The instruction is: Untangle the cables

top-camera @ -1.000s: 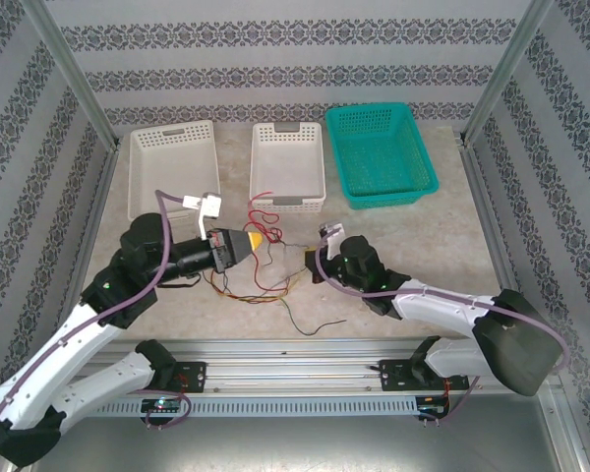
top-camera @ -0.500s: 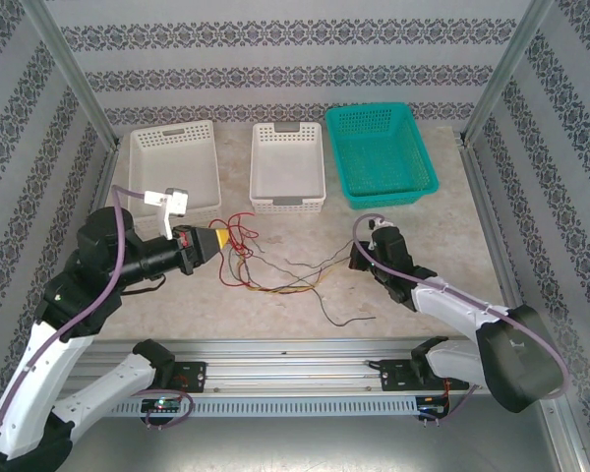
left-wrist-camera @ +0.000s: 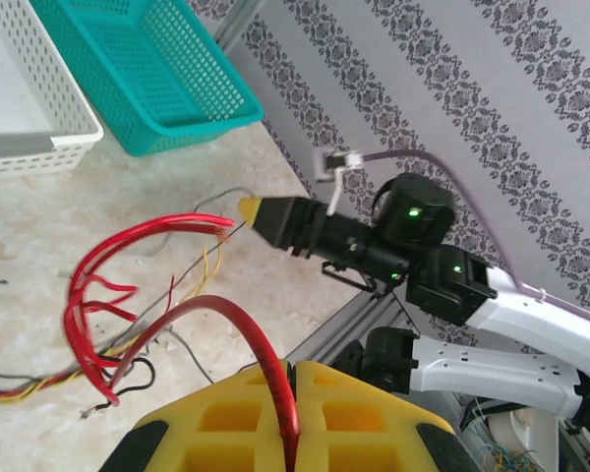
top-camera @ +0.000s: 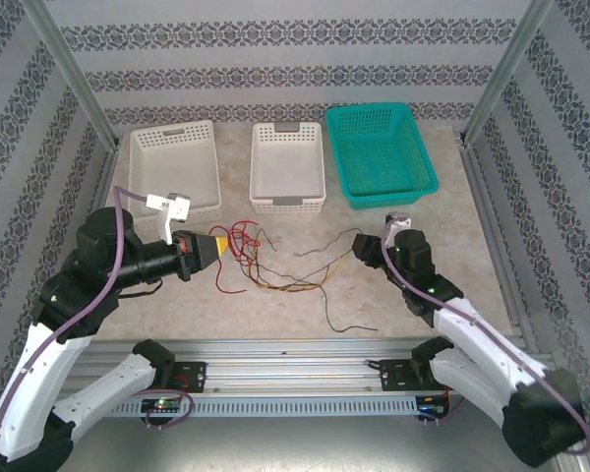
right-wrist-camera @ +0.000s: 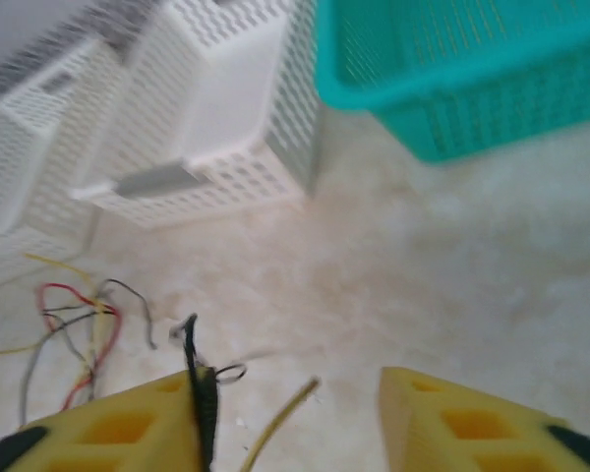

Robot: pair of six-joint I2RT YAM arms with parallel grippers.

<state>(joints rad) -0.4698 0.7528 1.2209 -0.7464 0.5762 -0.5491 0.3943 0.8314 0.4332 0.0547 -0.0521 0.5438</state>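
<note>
I see the table (top-camera: 265, 317) brightly and evenly lit from above in the top view, with only soft, faint shadows on it and no glare. That picture is sharp except for the right arm, which blurs at the lower right. In the left wrist view the far wall is crisp, while the red loops of the cables (left-wrist-camera: 98, 285) smear slightly and the left gripper (left-wrist-camera: 290, 379) at the near edge looks soft. The right wrist view is blurred throughout. There the white baskets (right-wrist-camera: 197, 128) wash out pale at the far left and the teal basket (right-wrist-camera: 452, 79) is fuzzy.

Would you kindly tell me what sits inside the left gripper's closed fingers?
A red cable is pinched in the left gripper; its gripped end is hidden by the yellow pads.
</note>
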